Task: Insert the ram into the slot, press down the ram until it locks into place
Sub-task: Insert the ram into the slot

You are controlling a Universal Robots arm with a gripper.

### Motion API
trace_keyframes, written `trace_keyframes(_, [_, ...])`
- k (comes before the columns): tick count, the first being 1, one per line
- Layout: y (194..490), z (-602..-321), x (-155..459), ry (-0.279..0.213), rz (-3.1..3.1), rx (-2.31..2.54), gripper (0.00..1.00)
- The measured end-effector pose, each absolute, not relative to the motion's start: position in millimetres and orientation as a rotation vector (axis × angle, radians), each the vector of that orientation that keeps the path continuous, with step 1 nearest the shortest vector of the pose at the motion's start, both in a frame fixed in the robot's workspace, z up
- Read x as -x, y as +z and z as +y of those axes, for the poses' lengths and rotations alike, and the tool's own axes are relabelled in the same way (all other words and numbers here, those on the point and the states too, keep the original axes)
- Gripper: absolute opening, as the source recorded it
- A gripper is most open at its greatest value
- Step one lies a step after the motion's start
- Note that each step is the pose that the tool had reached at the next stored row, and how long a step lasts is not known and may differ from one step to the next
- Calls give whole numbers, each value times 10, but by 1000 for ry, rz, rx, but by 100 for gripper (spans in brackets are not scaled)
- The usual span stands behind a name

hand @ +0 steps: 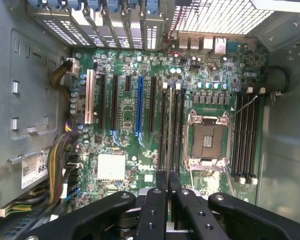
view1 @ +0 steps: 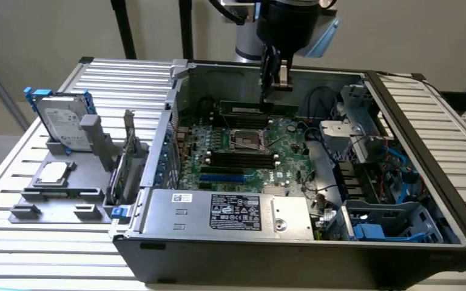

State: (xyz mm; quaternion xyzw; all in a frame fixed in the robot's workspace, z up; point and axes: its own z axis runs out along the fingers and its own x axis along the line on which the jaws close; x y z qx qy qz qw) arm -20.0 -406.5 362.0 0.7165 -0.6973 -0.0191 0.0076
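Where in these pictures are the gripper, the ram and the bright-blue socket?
gripper [hand: 168, 177]: wrist view, midway between its fingertips.
ram [view1: 239, 108]: exterior view, on the green board, to the exterior view's left of the gripper.
bright-blue socket [hand: 140, 104]: wrist view, the middle of its length.

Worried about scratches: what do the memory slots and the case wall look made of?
Memory slots: black plastic, apparently moulded, matte, with pale end latches. Case wall: probably sheet steel, dull grey, with punched tabs.
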Motion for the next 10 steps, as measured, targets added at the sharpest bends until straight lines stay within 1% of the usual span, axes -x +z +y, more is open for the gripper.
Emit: trace_keyframes(10, [3444, -4065, 312, -59, -2180, -2240, 13])
